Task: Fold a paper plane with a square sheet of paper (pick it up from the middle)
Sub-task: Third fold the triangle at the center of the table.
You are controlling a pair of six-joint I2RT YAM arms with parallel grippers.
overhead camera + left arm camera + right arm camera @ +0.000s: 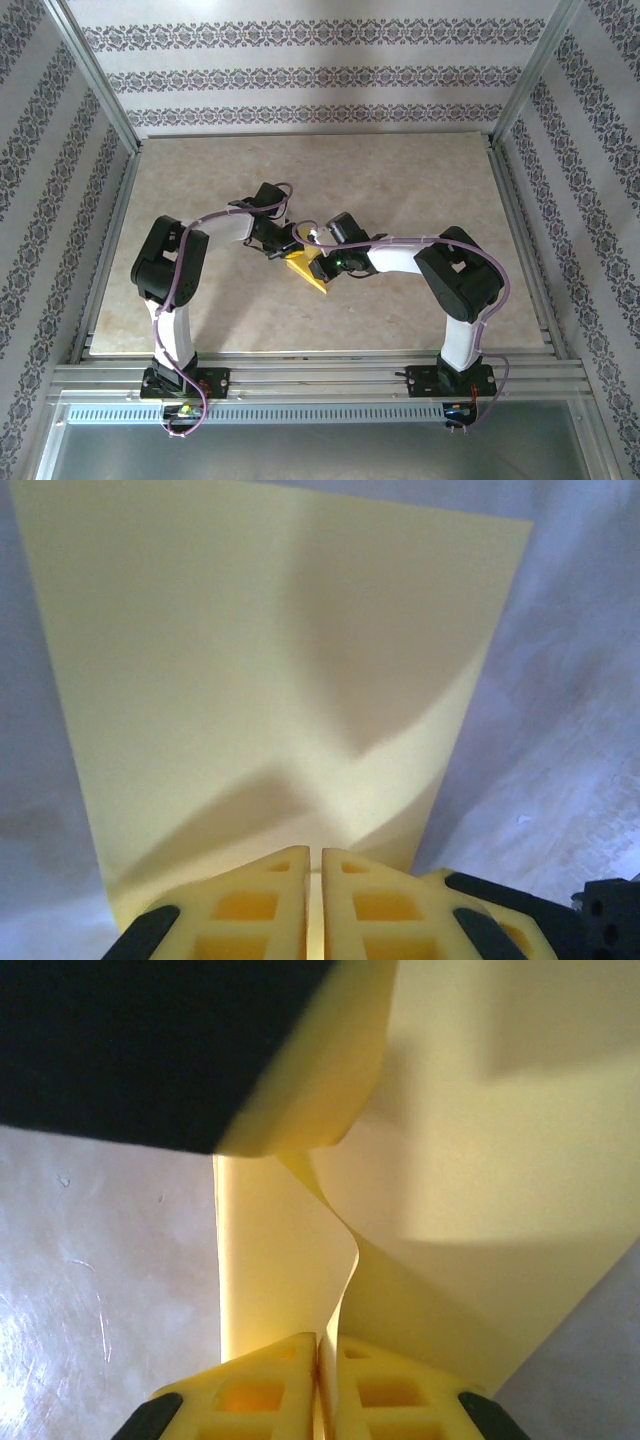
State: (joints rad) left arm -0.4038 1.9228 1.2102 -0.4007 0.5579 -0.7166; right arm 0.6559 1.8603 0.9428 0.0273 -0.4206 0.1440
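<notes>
Your paper (308,272) rests on the middle of the surface (420,190), a little toward its near edge, held between the two claws. From above it reads as a yellow wedge. Its long axis runs from the surface's far left to its near right, and its sharp corner points at the near edge, slightly right.

Your left claw (287,246) is on the end of the paper nearer the far-left of the surface. In the left wrist view its fingers (260,900) are pinched almost together on the paper's near edge. The paper runs straight away from them, long axis in line with the claw, broad and mostly flat with one soft bend.

Your right claw (320,262) is on the end toward the surface's near right. In the right wrist view its fingers (265,1390) are clamped narrow on a paper edge, and the paper above them buckles into an S-curve against a dark blurred block (150,1050); what that is you cannot tell
</notes>
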